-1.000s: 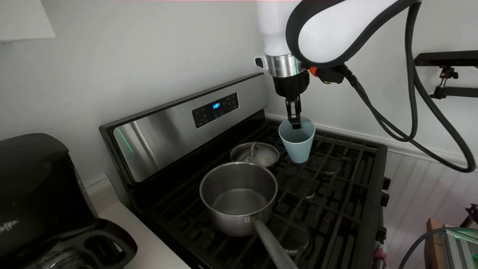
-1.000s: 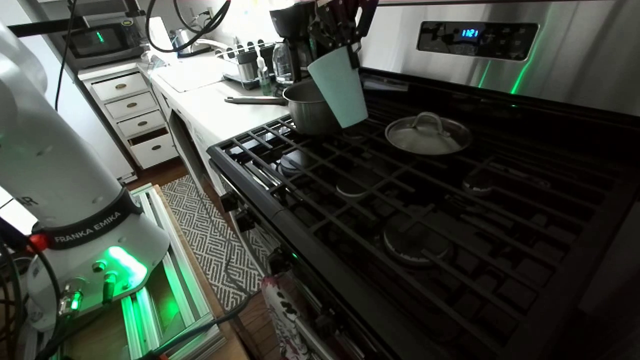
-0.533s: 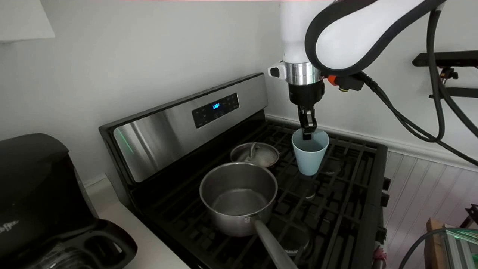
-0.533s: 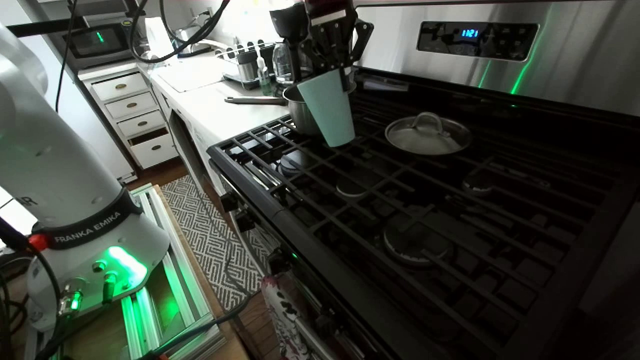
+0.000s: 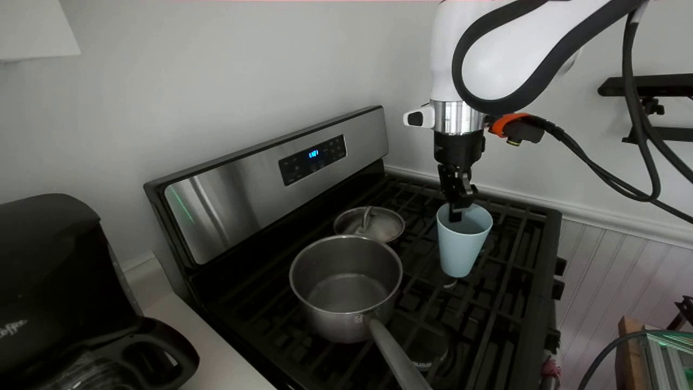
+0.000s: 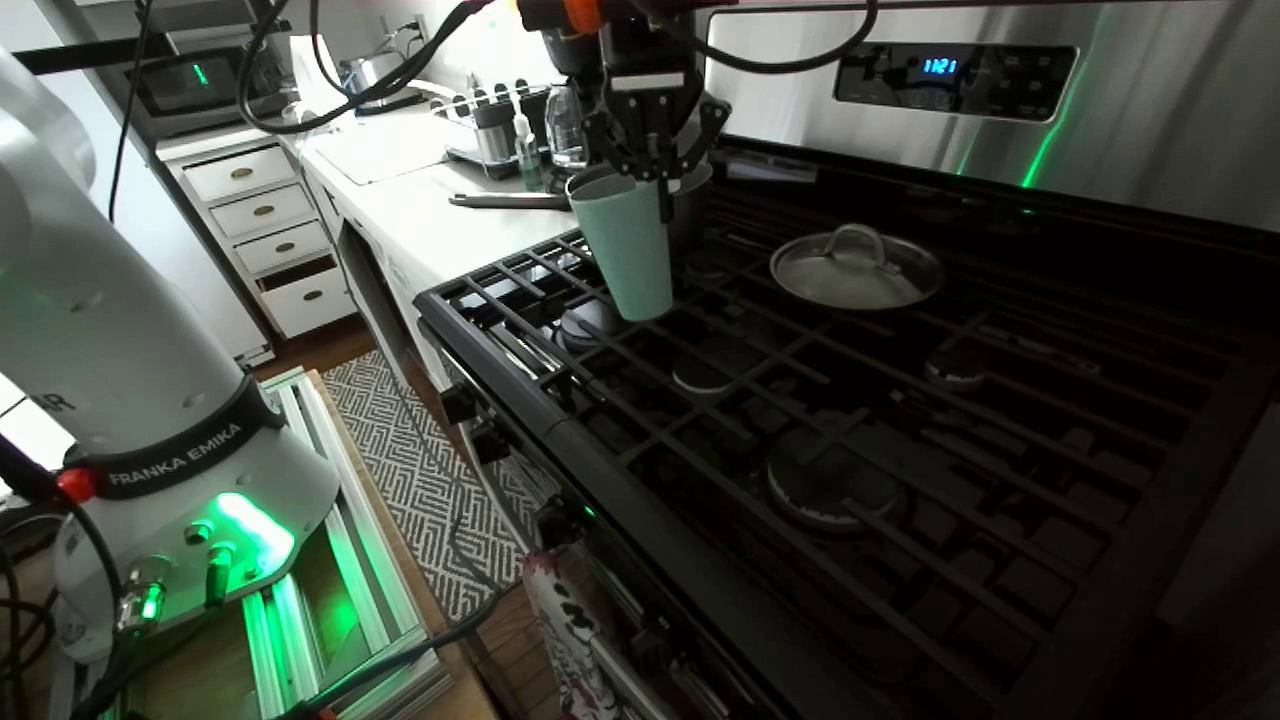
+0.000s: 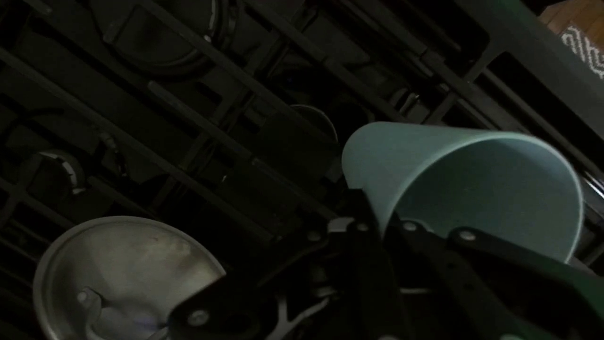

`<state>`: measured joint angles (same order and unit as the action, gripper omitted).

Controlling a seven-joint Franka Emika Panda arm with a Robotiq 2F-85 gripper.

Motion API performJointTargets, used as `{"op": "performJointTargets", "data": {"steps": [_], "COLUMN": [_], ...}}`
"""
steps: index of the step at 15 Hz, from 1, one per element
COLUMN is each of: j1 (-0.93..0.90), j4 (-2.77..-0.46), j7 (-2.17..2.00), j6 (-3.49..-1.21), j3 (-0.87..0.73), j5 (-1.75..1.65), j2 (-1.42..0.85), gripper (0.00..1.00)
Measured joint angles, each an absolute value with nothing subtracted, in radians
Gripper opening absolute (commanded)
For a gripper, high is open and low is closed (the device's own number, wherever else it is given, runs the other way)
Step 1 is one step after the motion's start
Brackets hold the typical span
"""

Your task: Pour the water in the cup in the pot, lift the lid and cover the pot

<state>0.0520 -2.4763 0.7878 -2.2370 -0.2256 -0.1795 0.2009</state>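
The pale blue cup [image 5: 463, 252] hangs by its rim from my gripper [image 5: 456, 214], slightly tilted and seemingly just above the stove grates. It shows in an exterior view [image 6: 628, 255] and in the wrist view [image 7: 406, 151], where one finger is inside and one outside the wall at the gripper [image 7: 381, 226]. The cup's bottom inside is hidden, so I cannot see water in it. The steel pot [image 5: 346, 325] stands on the grates beside the cup, uncovered; whether it holds water is unclear. The silver lid [image 5: 385, 225] lies behind the pot, handle up; it also shows in the wrist view [image 7: 137, 250].
The black grates [image 6: 790, 350] cover the stove top, with the steel control panel [image 5: 243, 200] along its back. A black coffee maker [image 5: 54, 271] stands on the counter beside the stove. The pot's long handle [image 5: 395, 352] sticks out. A patterned towel [image 6: 570, 630] hangs at the stove front.
My gripper has carried the cup lower and toward the stove's front, rightward in an exterior view. The cup is more upright. The pot and lid have not moved.
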Motion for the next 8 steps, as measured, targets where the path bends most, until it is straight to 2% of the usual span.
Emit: {"op": "performJointTargets", "data": {"steps": [8], "j1": [0.067], "j4": [-2.5], "j7": [1.018], "j6": [-2.236], "j3": [-0.253], "j5": [-0.105], "j2": [0.199], "gripper": [0.01]}}
